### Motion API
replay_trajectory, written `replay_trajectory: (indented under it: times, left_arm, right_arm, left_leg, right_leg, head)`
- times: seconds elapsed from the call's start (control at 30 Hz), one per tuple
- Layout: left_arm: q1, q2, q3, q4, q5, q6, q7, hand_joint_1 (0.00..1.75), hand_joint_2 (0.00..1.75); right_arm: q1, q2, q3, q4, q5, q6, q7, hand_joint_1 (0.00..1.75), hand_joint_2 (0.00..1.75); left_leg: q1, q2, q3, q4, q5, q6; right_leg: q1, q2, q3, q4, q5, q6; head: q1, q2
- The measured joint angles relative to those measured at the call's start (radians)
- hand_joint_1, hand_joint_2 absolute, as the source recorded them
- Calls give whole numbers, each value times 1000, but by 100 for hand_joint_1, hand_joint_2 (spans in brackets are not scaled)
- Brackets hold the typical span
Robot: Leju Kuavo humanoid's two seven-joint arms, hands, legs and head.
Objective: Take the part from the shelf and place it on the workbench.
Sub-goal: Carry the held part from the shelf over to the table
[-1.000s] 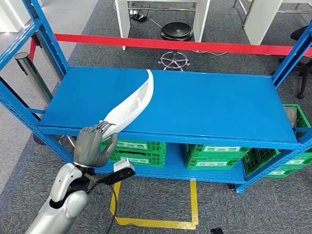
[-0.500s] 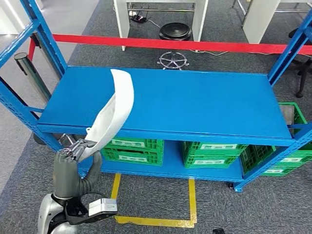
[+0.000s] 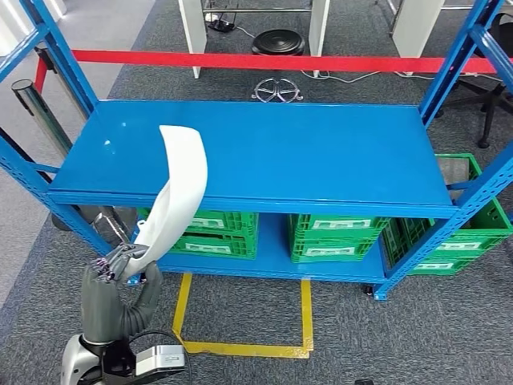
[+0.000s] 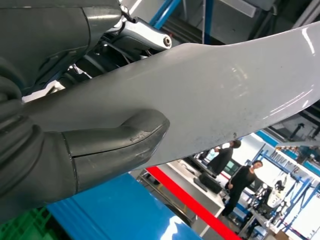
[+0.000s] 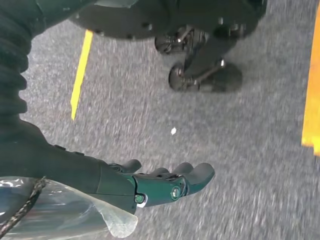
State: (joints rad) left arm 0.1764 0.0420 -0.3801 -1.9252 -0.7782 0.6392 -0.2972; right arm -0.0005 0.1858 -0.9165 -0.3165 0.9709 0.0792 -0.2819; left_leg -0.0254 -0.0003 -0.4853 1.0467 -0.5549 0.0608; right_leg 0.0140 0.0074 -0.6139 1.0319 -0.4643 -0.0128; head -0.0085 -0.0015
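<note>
The part is a long, curved white panel [image 3: 175,188]. My left hand [image 3: 115,293] grips its lower end at the bottom left of the head view, in front of the blue shelf [image 3: 290,152]. The panel stands up from the hand and its upper end arches over the shelf's front edge. In the left wrist view the panel [image 4: 211,95] crosses the frame, with my thumb [image 4: 113,145] pressed against its face. My right hand [image 5: 162,182] hangs over the grey carpet, fingers apart and holding nothing.
Green crates [image 3: 212,233] stand on the shelf's lower level. Blue uprights [image 3: 54,48] frame the shelf at both ends. A red barrier [image 3: 272,60] runs behind it. Yellow tape [image 3: 242,346] marks a square on the carpet in front. People [image 4: 241,180] stand far off.
The whole scene has shifted, so the camera moved back and down. My left hand drew the panel off the shelf top toward me, and it now stands more upright.
</note>
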Motion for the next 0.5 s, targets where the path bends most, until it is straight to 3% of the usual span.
replay_trajectory:
  times: [0.03,0.1,0.17,0.2,0.27,0.3,0.33,0.37,0.4,0.43,0.47,0.5]
  left_arm:
    - [1,-1,0,-1,1,3,0,175,175]
    - [2,-3,1,-2,3,9,0,175,175]
    - [4,-6,1,-2,7,11,0,175,175]
    - [4,-7,2,-2,10,12,0,175,175]
    - [7,-10,2,-2,13,14,1,175,175]
    - [8,-11,2,-2,13,15,1,175,175]
    - [9,-12,2,-2,13,15,1,175,175]
    - [9,-13,2,-2,13,15,1,175,175]
    - [9,-13,2,-2,14,15,1,175,175]
    - [9,-14,2,-2,14,16,1,175,175]
    - [10,-14,2,-3,15,17,1,175,175]
    - [11,-14,3,-3,16,19,1,175,175]
  right_arm:
    - [0,3,-1,-2,-1,1,0,0,175]
    - [2,5,-5,-5,-2,3,-1,0,175]
    - [6,5,-8,-8,-2,6,-1,0,175]
    - [7,5,-9,-10,-3,7,-1,0,175]
    - [7,5,-11,-14,-4,9,-1,0,175]
    - [7,5,-12,-16,-4,10,-1,0,175]
    - [7,5,-13,-17,-4,10,-1,0,175]
    - [8,5,-14,-18,-4,10,-1,0,175]
    - [8,5,-15,-20,-4,11,0,0,175]
    - [8,5,-15,-23,-4,12,0,0,175]
    - [7,7,-15,-27,-4,15,0,0,175]
    - [5,8,-15,-32,-4,19,1,0,175]
  left_leg:
    - [-6,-1,16,-32,2,7]
    - [-10,1,17,-53,15,5]
    - [-4,11,9,-73,40,0]
    - [0,18,1,-81,53,-2]
    - [5,31,-22,-84,73,-3]
    - [5,40,-36,-83,83,-5]
    - [6,49,-49,-81,92,-6]
    - [8,59,-64,-77,100,-9]
    - [11,69,-79,-71,106,-14]
    - [14,78,-93,-62,111,-19]
    - [15,87,-107,-50,114,-24]
    - [15,97,-119,-38,117,-31]
  right_leg:
    - [-2,0,-4,-2,8,4]
    - [-5,3,-9,-8,25,16]
    - [-5,5,-20,0,9,26]
    - [-5,5,-32,26,-24,32]
    - [-14,3,-64,130,-116,46]
    - [-20,2,-76,190,-147,54]
    - [-25,0,-78,231,-155,61]
    - [-29,-3,-67,245,-140,69]
    - [-34,-9,-40,225,-110,77]
    - [-38,-24,4,173,-81,85]
    - [-39,-47,56,105,-70,93]
    - [-39,-66,100,41,-72,92]
  head:
    - [0,0]
    - [-1,0]
    - [1,0]
    - [3,0]
    - [6,0]
    - [6,0]
    - [6,0]
    - [6,0]
    - [6,0]
    - [6,0]
    - [8,0]
    - [8,0]
